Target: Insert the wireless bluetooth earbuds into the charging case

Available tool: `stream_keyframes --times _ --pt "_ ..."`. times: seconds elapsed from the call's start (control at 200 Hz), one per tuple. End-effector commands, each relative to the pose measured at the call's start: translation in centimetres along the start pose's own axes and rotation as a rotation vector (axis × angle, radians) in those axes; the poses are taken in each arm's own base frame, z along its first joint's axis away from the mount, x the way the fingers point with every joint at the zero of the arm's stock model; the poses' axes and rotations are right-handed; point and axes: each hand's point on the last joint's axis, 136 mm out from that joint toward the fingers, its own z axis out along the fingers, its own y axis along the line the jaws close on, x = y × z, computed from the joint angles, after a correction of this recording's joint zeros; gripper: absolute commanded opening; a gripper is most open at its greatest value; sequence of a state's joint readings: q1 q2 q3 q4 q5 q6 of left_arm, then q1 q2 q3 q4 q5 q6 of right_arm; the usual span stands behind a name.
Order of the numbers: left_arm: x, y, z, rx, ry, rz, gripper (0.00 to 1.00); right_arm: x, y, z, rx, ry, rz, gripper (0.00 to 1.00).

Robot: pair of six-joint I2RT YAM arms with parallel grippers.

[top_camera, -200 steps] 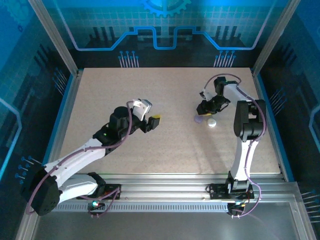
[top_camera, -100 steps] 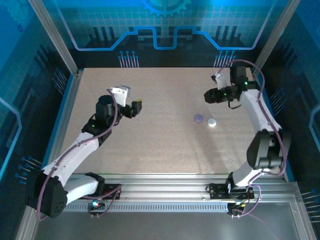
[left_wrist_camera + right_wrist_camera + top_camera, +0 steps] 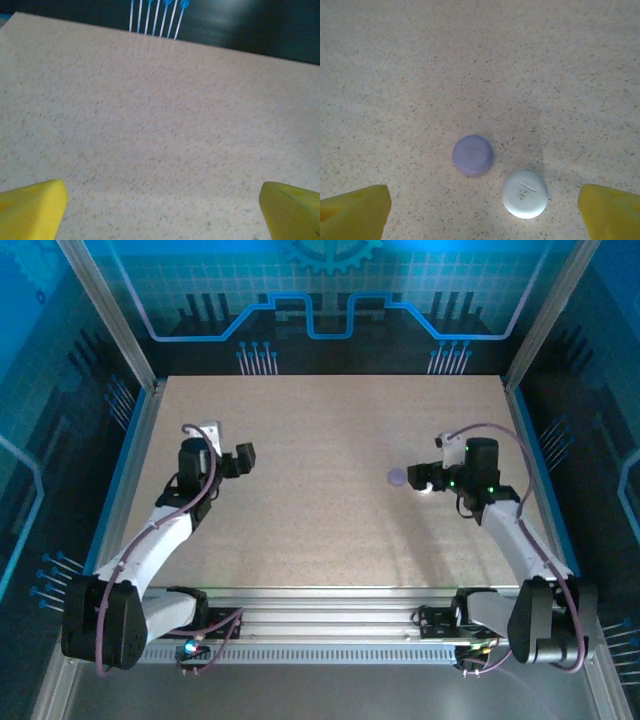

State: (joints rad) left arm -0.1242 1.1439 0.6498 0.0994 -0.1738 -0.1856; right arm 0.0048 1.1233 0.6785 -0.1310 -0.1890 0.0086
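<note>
On speckled beige table [image 3: 470,60], ahead of wide-spread right gripper [image 3: 481,212]: round lavender smooth-plastic pebble [image 3: 472,155] just beside round white smooth-plastic pebble [image 3: 524,194] | which one charging case: cannot tell | left gripper [image 3: 160,212] wide, empty | risk: pinching both together, or squirting slick pebble sideways

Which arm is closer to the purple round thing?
The right arm. Its open jaws sit just to the right of the purple disc, pointing toward it. The left arm is far off to the disc's left, across the table.
</note>
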Motion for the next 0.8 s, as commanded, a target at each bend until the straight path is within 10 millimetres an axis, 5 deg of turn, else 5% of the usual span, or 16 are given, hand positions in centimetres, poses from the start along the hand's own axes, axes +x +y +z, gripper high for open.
stream_keyframes --times 0.0,0.345,0.515,0.795 --pt "0.6 2.1 0.3 -0.097 -0.039 -0.034 0.99 -1.9 -1.9 -0.8 0.100 -0.165 -0.001 1.00" --pt "4.3 6.6 -0.8 -0.293 -0.061 0.030 0.99 2.0 -4.3 1.2 0.215 -0.162 -0.012 1.00" --pt "5.5 7.0 -0.7 -0.280 -0.136 0.018 0.99 2.0 -5.0 1.0 0.254 -0.202 -0.030 1.00" --pt "3.6 5.5 1.4 -0.203 -0.242 0.063 0.99 1.8 -6.4 1.5 0.280 -0.268 -0.014 1.00"
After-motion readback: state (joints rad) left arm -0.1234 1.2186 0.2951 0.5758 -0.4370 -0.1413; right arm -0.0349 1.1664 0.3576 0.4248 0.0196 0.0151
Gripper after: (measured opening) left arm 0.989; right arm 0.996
